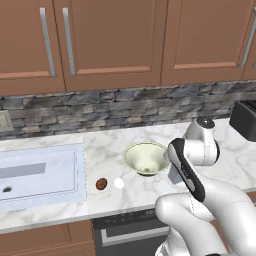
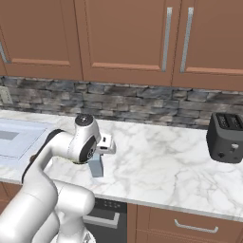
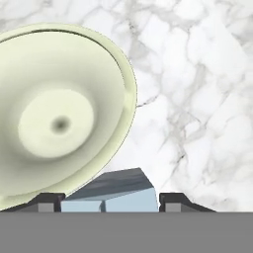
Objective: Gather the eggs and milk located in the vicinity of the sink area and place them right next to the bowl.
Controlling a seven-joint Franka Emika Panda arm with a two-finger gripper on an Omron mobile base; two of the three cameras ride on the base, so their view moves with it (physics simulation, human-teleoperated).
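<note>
Claw [image 3: 109, 201] clamped around milk [image 3: 111, 192] beside bowl [image 3: 59, 113]; eggs [image 1: 101, 184] in left base view.

eggs [image 1: 110, 183] between sink [image 1: 40, 172] and bowl [image 1: 146, 158], milk [image 2: 97, 165] beside bowl

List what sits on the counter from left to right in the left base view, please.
sink → brown egg → white egg → bowl → milk, partly hidden behind the arm → toaster
</note>
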